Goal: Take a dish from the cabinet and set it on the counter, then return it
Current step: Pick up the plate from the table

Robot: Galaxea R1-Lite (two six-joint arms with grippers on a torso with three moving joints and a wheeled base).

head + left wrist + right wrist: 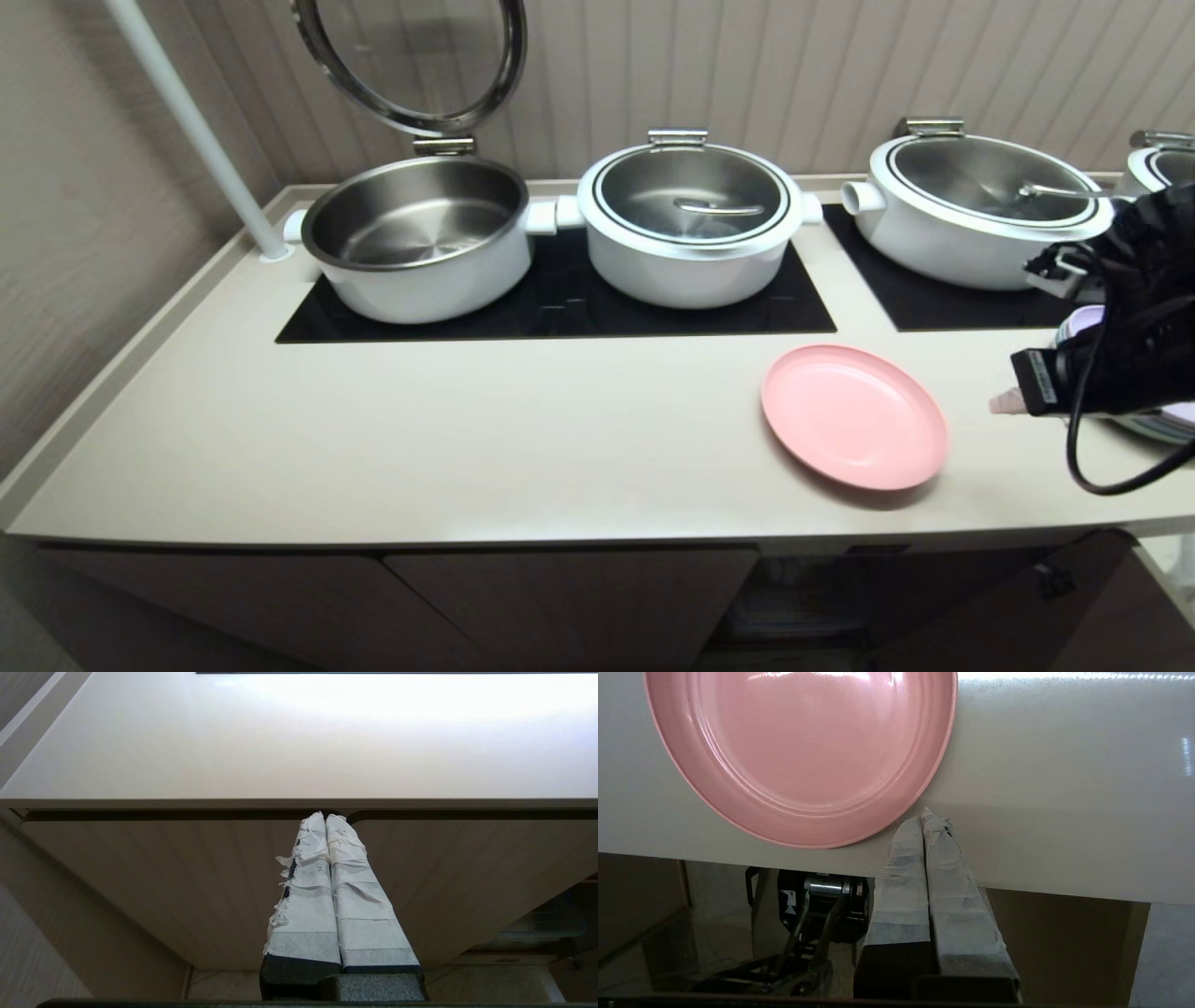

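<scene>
the dish (803, 751), stiff, light and likely slick, lies flat on the desk (420, 439), best pinched at its rim; the right hand (926, 816) is closed and empty beside it.

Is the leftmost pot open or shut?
Open. The leftmost pot shows its bare steel inside, and its glass lid stands raised behind it.

Plain pink dish (854, 415); cream-beige counter (467, 439); black cooktop panels (560, 303); white pots (691, 224).
</scene>
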